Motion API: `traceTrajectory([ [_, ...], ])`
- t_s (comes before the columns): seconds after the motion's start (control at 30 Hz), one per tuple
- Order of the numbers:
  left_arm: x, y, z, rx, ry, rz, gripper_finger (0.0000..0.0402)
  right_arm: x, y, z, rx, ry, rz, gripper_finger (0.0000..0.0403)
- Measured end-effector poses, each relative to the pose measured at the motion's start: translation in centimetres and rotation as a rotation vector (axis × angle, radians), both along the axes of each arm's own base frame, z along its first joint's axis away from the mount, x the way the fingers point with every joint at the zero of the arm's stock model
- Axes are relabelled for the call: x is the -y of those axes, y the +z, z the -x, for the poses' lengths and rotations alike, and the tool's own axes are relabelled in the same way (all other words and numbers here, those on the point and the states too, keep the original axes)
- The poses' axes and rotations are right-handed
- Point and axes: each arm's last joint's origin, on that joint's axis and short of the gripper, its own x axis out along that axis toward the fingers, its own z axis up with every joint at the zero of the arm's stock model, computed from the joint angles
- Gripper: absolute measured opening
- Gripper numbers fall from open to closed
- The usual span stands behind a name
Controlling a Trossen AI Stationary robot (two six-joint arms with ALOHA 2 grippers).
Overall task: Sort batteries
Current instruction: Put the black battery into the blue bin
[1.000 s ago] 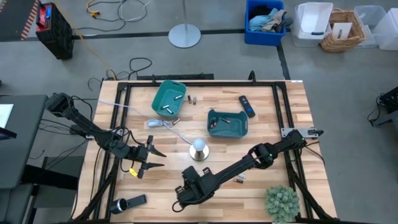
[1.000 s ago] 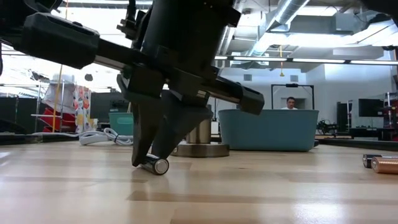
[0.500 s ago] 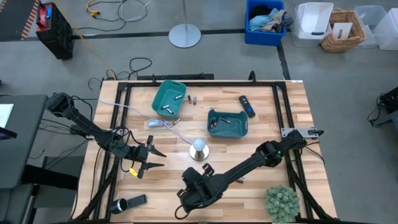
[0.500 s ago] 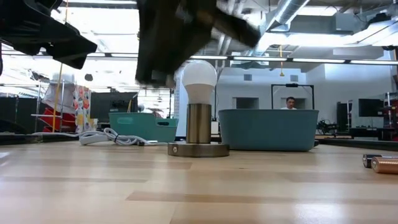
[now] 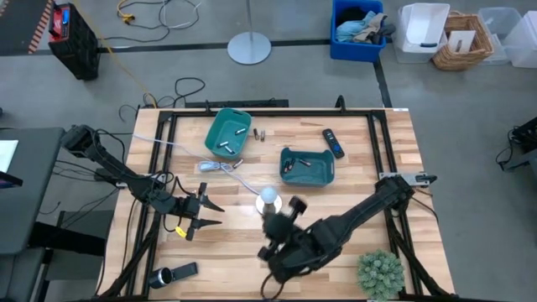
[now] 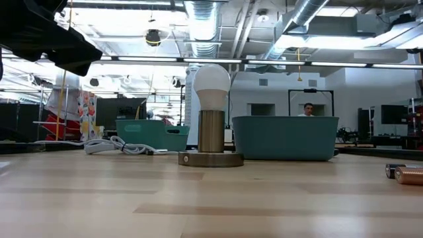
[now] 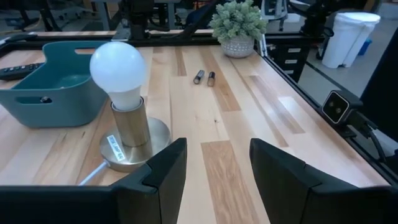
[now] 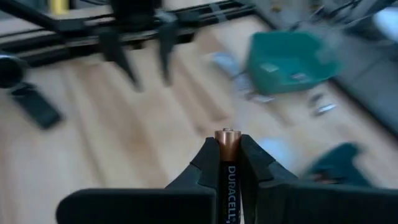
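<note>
Gripping a battery (image 8: 227,163) between the two fingers of my right claw (image 8: 227,149), I have it clamped with its copper end pointing out past the tips. That claw (image 5: 270,252) hangs above the table (image 5: 226,252) just on the near side of the lamp (image 5: 268,200). My left claw (image 5: 204,213) waits to the left of the lamp, its fingers spread apart with bare wood showing between them.

Two batteries (image 7: 204,76) lie side by side on the near-right side of the lamp, close to the small plant (image 5: 379,273) at the table's near-right corner. A black cylinder (image 5: 160,277) and a dark bar (image 5: 185,269) sit near-left of the lamp at the table's front edge.

Just beyond the lamp on the right stands a teal bin (image 5: 307,166) with batteries inside. A second bin (image 5: 228,132) lies beyond the lamp to the left, also holding batteries, with a white cable (image 5: 214,168) beside it. Two more batteries (image 5: 259,133) lie just right of that bin. A remote (image 5: 333,143) sits beyond the right bin.
</note>
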Motion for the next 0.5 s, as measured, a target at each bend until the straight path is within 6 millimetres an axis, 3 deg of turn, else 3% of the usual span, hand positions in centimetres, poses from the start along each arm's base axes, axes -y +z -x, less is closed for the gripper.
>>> traceTrajectory([
  [0.2,-0.2,0.1,0.0,0.012,0.065,-0.003,0.0171,4.2,2.9,2.1,-0.124,-0.031,0.099,0.0034],
  [0.5,-1.0,0.2,-0.4,0.027,0.142,0.006,0.0171,9.7,3.8,3.4,-0.312,-0.069,0.137,0.0034],
])
